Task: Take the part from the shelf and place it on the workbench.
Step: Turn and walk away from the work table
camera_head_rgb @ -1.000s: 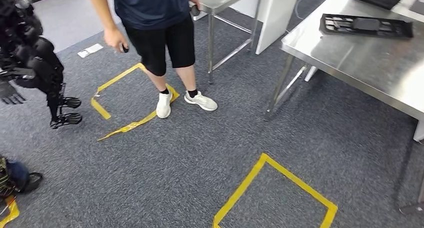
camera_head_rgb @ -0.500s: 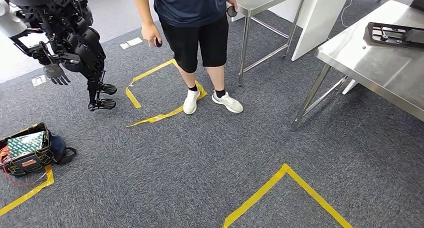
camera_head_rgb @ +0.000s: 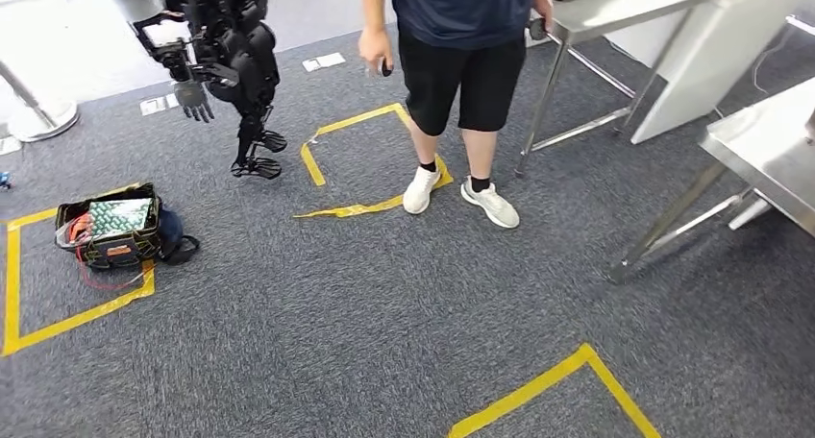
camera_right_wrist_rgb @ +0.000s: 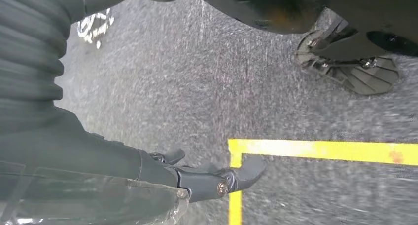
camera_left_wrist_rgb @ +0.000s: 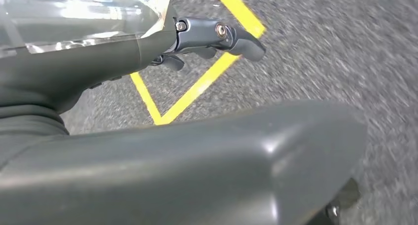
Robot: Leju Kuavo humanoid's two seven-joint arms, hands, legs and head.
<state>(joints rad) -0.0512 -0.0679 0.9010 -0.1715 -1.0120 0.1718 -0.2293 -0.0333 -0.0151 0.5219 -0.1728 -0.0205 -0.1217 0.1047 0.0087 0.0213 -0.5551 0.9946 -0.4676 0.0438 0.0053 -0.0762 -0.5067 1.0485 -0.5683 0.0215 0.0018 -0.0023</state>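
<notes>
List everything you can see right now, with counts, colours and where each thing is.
tape squares: three, yellow, on grey carpet
person: one, navy shirt, black shorts, standing at the far square
other robot: one, black, far left
tool bag: one, black, at left square's corner
steel tables: two, silver, behind person and at right
left robot hand: one, dark grey, empty, above carpet
right robot hand: one, dark grey, empty, above yellow tape

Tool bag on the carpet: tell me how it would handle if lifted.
The tool bag looks soft-sided, so it would probably sag. It appears stuffed, so likely heavy for its size. Loose red wires spill out and might snag or drag.
</notes>
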